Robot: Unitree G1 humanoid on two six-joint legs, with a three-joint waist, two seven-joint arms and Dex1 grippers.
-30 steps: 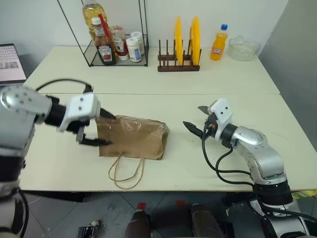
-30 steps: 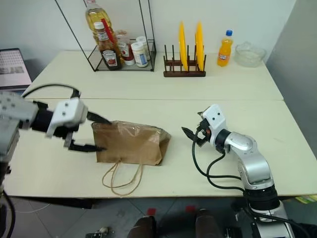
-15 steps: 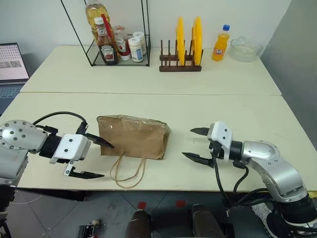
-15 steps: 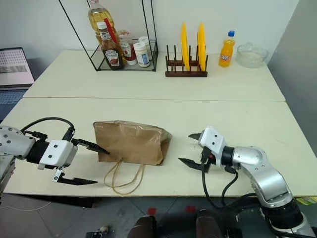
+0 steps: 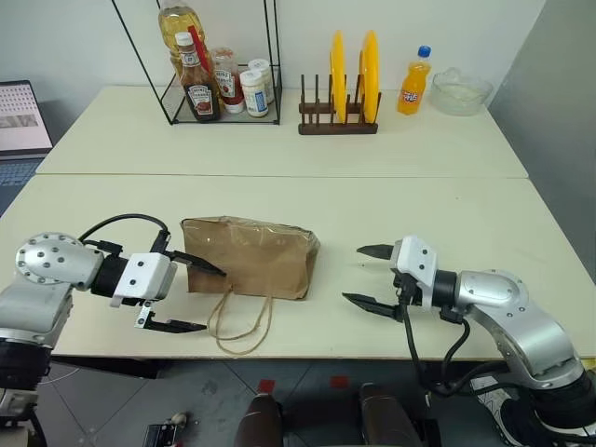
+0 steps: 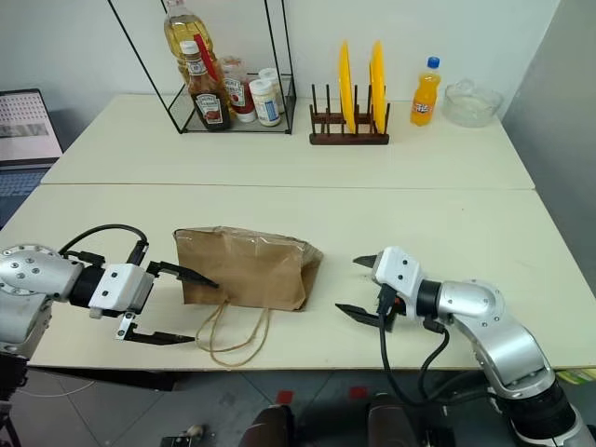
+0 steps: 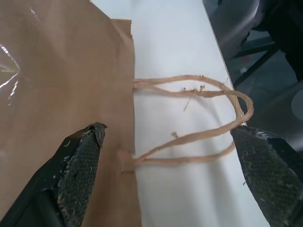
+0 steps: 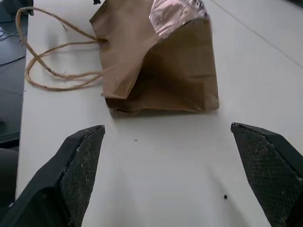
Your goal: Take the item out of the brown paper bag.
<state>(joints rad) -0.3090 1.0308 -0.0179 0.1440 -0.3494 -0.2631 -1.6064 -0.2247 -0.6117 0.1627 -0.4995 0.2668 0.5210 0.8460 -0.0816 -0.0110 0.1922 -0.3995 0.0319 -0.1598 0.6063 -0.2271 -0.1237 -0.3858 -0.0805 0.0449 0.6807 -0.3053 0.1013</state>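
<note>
Brown paper bag point(image 5: 250, 258) lies flat on its side, lower centre of the head view, near the front edge of the table point(image 5: 279, 191); its two cord handles point(image 5: 238, 321) trail toward the bottom of frame, reaching the table edge. Item not visible, presumably inside the bag; a shiny crinkled patch shows on the bag's upper face, can't tell what it is.

Left gripper point(image 5: 183, 296) at lower left, fingers spread wide, empty; upper finger over the bag's left part, lower finger out by the handles. In the left wrist view the fingers bracket the bag's corner and the handle roots. Right gripper point(image 5: 370, 277) at lower right, also wide open and empty, apart from the bag's right end, pointing at it.

Further back: wire rack with sauce bottles point(image 5: 212, 79) upper left, plate rack with two yellow plates point(image 5: 339, 82) top centre, orange drink bottle point(image 5: 413, 81) and clear bowl point(image 5: 458, 90) upper right. Laptop point(image 5: 22, 118) at left edge.

Risks, judged: neither gripper holds anything yet, so the bag isn't pinned. A one-sided push could slide the light bag along or off the near edge. Mouth looks flattened; a finger may catch a handle loop or crumple the paper instead of entering. Grabbing through the paper would lift bag and item together.
</note>
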